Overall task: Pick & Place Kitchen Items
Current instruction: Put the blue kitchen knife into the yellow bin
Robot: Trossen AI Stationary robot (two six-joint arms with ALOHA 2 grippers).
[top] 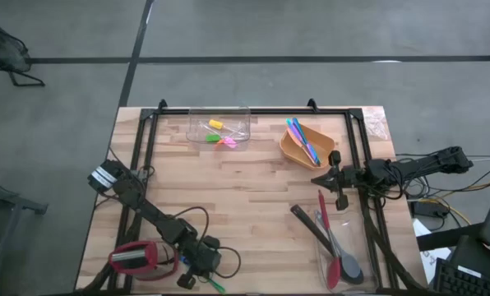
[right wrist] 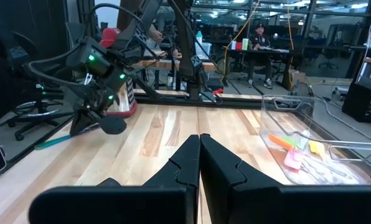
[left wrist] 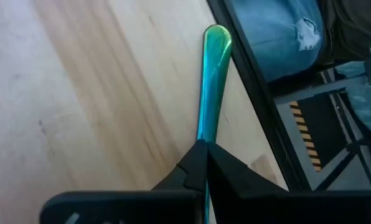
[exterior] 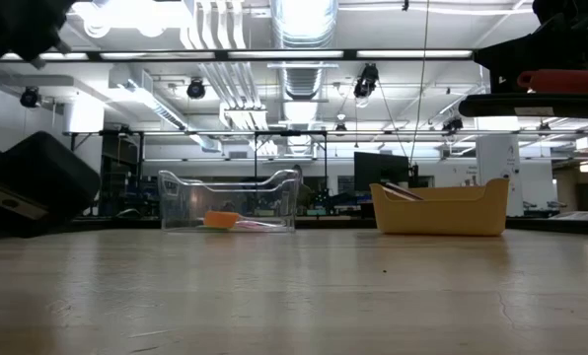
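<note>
My left gripper is at the table's near edge, shut on a thin green utensil, which also shows in the high view and the right wrist view. My right gripper is shut and empty, level above the table just near of the orange bowl, which holds blue and pink cutlery. Neon yellow, pink and green pieces lie in a clear tub at the far side. Red and grey spatulas and a black spoon lie in a clear tub at the near right. My left gripper pinches the green utensil's stem between its two fingertips. The utensil runs on forward from the fingers, along their line, with its rounded end toward the table's near edge. It stays low over the wood; whether it rests on it I cannot tell.
A chunky red-and-silver gadget stands at the near left corner beside my left arm. A black frame rail runs around the table. Bare wood lies in the middle. People sit at desks beyond the table.
</note>
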